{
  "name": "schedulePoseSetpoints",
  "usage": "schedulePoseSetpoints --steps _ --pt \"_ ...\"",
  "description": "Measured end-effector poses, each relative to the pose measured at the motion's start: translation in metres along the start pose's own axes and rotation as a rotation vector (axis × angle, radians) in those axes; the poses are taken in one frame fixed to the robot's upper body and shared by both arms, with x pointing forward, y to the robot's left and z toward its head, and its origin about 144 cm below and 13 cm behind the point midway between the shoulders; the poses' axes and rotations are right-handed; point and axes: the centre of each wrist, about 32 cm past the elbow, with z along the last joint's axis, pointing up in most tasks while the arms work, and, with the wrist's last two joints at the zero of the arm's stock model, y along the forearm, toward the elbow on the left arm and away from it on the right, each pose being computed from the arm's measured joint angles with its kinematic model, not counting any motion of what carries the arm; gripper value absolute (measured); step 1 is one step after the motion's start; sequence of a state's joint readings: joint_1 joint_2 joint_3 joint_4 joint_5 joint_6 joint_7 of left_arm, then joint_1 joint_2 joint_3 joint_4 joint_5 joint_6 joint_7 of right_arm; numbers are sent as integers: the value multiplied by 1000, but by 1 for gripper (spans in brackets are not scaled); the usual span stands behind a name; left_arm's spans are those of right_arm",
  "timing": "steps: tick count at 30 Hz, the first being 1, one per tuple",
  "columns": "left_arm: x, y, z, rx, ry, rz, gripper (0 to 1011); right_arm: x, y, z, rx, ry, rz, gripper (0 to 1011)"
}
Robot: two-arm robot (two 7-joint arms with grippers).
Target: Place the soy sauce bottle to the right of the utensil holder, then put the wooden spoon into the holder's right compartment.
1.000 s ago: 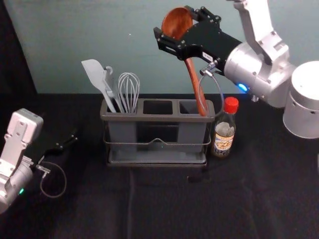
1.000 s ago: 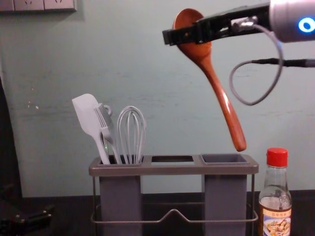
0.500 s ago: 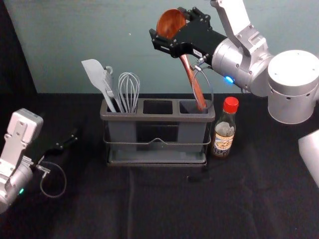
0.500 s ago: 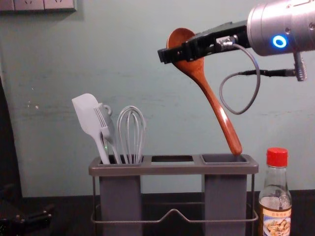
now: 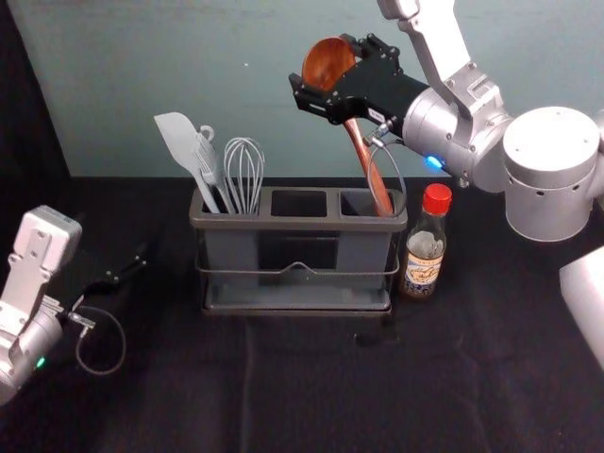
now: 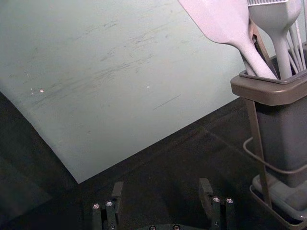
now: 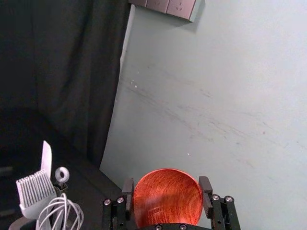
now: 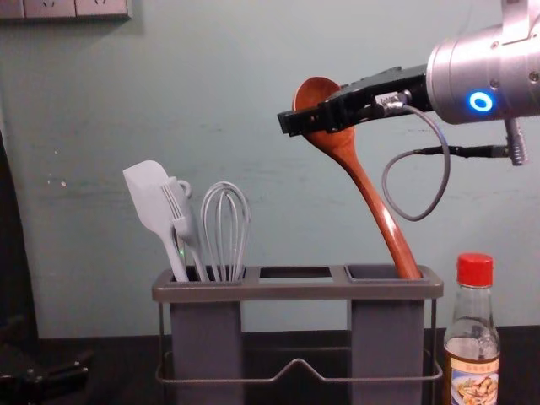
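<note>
- My right gripper (image 5: 321, 62) pinches the brown wooden round-bowled spoon (image 8: 374, 198), handle at the grey oblong holder's (image 5: 297, 225) right compartment (image 8: 386, 337).
- My left gripper (image 5: 130, 265) hangs spread, left of the holder.

"What does the silver metal right arm (image 5: 448, 118) look like?"

"Smooth and rounded, with a fat, pale cylindrical joint (image 5: 549, 179) and a glowing blue ring light (image 8: 481, 102)."

"And up front?"

"A black, jointed right pincer (image 5: 319, 60) with shiny round screws (image 7: 215, 197) and a small white label (image 5: 376, 115). There's a thin grey looped cable (image 8: 448, 160) too."

"Does the silvery left arm (image 5: 42, 250) match?"

"Nearly: black left pincer (image 5: 142, 257), bright screws (image 6: 216, 199), slim grey cable (image 5: 123, 344), but a small green light (image 5: 41, 362)."
</note>
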State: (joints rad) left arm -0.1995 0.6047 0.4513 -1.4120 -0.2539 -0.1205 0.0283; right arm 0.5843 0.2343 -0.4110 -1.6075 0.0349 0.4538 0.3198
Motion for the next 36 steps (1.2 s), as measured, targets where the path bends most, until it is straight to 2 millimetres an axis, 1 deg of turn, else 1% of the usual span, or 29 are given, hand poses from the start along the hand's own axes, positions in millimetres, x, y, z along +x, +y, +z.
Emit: schedulePoseSetpoints --steps 7,12,17,18,24,31,36 --pt "0 0 0 0 0 0 1012 0 -3 -3 -8 5 5 838" --pt "0 0 0 0 0 0 1011 1 -11 1 -26 -3 19 838" --pt "0 0 0 0 0 0 1011 1 -27 9 -36 -23 36 838" --pt "0 0 0 0 0 0 1011 1 -27 9 -36 -23 36 839" --pt "0 0 0 0 0 0 1011 2 -49 17 -45 -42 36 838" --pt "0 0 0 0 0 0 1011 1 -65 19 -61 -59 52 838" --pt "0 0 0 0 0 0 1012 0 -72 17 -70 -61 59 838"
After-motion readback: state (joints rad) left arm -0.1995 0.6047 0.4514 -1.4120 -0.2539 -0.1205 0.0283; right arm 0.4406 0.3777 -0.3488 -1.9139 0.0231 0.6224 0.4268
